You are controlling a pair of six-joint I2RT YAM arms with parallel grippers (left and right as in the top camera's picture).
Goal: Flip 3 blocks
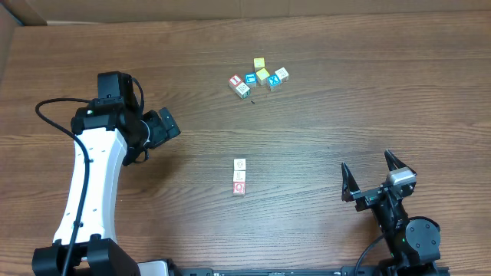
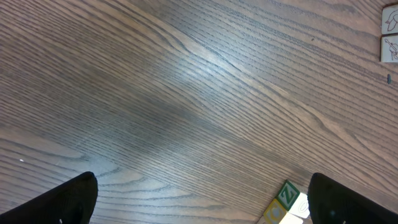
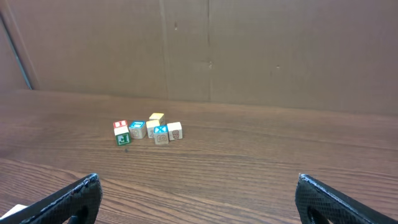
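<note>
Three blocks lie in a short column at the middle of the table: a white-topped one (image 1: 240, 164), a pale one (image 1: 240, 176) and a red-topped one (image 1: 239, 188). The left wrist view catches the column's end by its right finger, where a block (image 2: 287, 195) shows a green Z side face. My left gripper (image 1: 170, 123) (image 2: 202, 202) hangs open well to the left of the column, holding nothing. At the front right, my right gripper (image 1: 370, 175) (image 3: 199, 199) is wide open and holds nothing. The column just shows at the lower left corner of the right wrist view.
A cluster of other cubes (image 1: 259, 77) (image 3: 149, 129), with yellow faces and a blue X among them, sits at the back of the table. Two white-faced cubes (image 2: 389, 34) show at the left wrist view's right edge. A cardboard wall (image 3: 249, 50) stands behind the table.
</note>
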